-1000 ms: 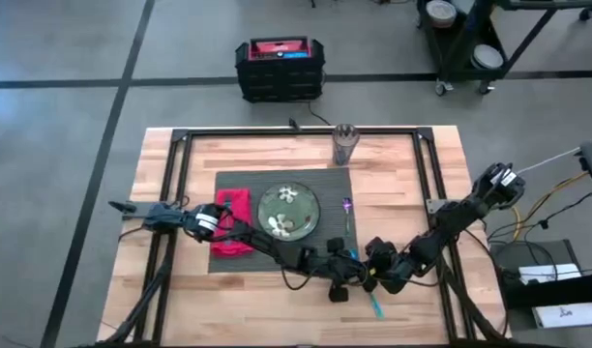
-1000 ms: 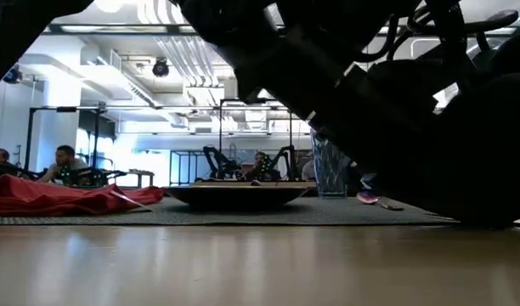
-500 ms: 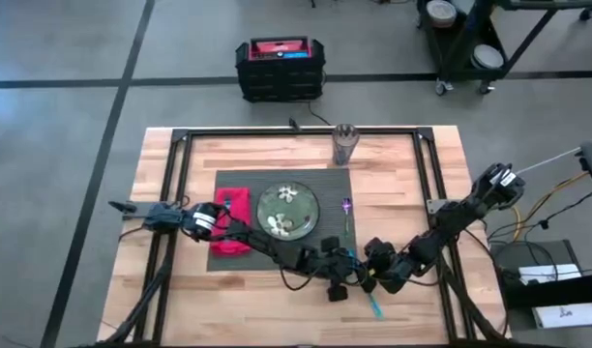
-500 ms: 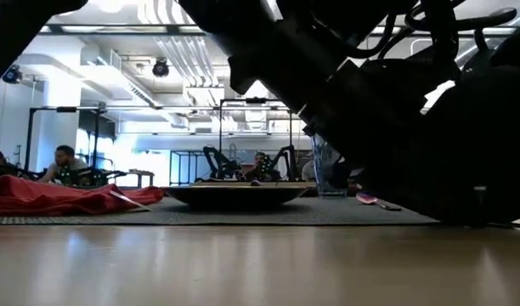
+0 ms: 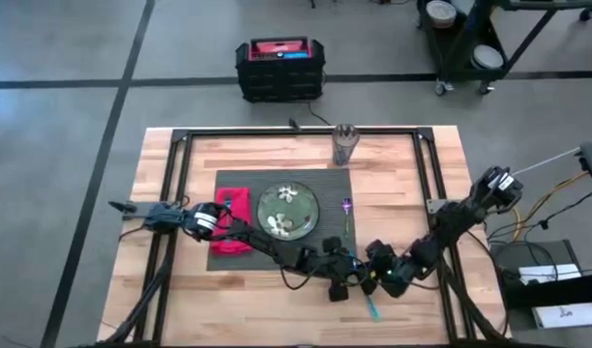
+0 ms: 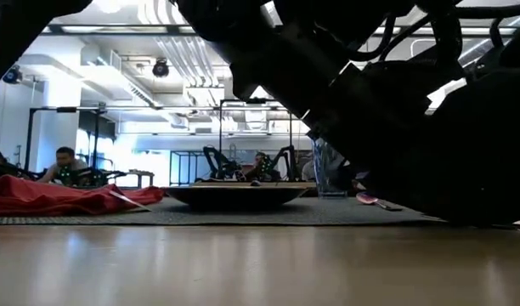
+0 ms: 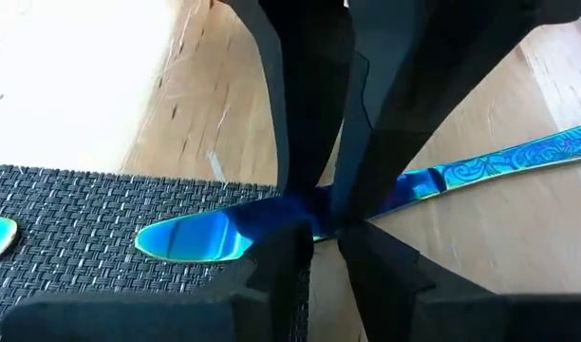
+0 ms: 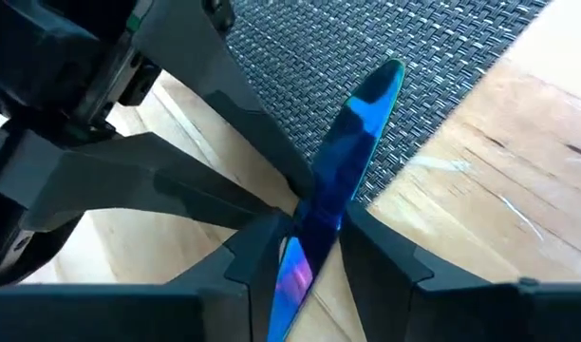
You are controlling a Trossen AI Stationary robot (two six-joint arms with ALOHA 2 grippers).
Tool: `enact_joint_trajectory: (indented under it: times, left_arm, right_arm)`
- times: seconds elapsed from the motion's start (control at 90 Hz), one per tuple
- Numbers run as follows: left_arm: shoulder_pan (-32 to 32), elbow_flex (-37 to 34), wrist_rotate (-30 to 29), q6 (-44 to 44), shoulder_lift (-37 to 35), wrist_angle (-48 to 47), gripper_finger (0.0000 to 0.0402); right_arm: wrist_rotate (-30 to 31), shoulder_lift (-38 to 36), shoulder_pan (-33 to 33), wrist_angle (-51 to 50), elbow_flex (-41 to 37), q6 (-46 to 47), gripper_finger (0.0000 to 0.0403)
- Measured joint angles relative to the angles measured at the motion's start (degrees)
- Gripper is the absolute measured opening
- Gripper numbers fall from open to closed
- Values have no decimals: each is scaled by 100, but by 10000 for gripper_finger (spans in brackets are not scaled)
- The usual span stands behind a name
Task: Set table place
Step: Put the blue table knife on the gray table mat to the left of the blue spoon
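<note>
The blue utensil [image 8: 343,161] lies at the near right corner of the placemat [image 5: 240,181], its rounded blade end resting on the ribbed weave and its patterned handle [image 7: 518,160] running off the mat onto the bare table [image 5: 170,290]. Its long axis crosses the mat edge at a slant. Both grippers meet over its middle, so neither arm is meaningfully nearer. In the right wrist view the right gripper [image 8: 314,242] has a finger on each side of the shaft, closed onto it. In the left wrist view the left gripper [image 7: 324,233] has both fingertips on one side of the same stretch, its fingers drawn in against the shaft; it does not grip it. The utensil therefore runs between the right gripper's fingers only. The plate [image 5: 288,211] sits at the mat centre, the red napkin [image 5: 233,220] to its left, a purple utensil [image 5: 347,207] just right of the plate, and the glass [image 5: 344,145] at the mat's far right corner.
</note>
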Motion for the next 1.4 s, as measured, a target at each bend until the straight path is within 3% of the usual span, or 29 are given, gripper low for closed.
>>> enact_joint_trajectory:
  times: [0.4,0.8,0.956,1.267,1.4]
  left_arm:
    - [0,9,94,296,31,463,77]
    - [-31,15,67,429,-188,587,77]
    - [-125,3,-7,281,-567,-52,77]
    - [-307,64,-27,-950,-1035,-1513,77]
    - [-372,57,-430,-63,-1008,-1616,77]
  right_arm:
    - [453,90,173,225,-12,113,69]
    - [377,51,191,-68,45,379,103]
    - [295,-67,184,-119,45,285,113]
    - [74,-270,182,-218,32,-307,130]
    - [49,-270,173,-212,34,-348,142]
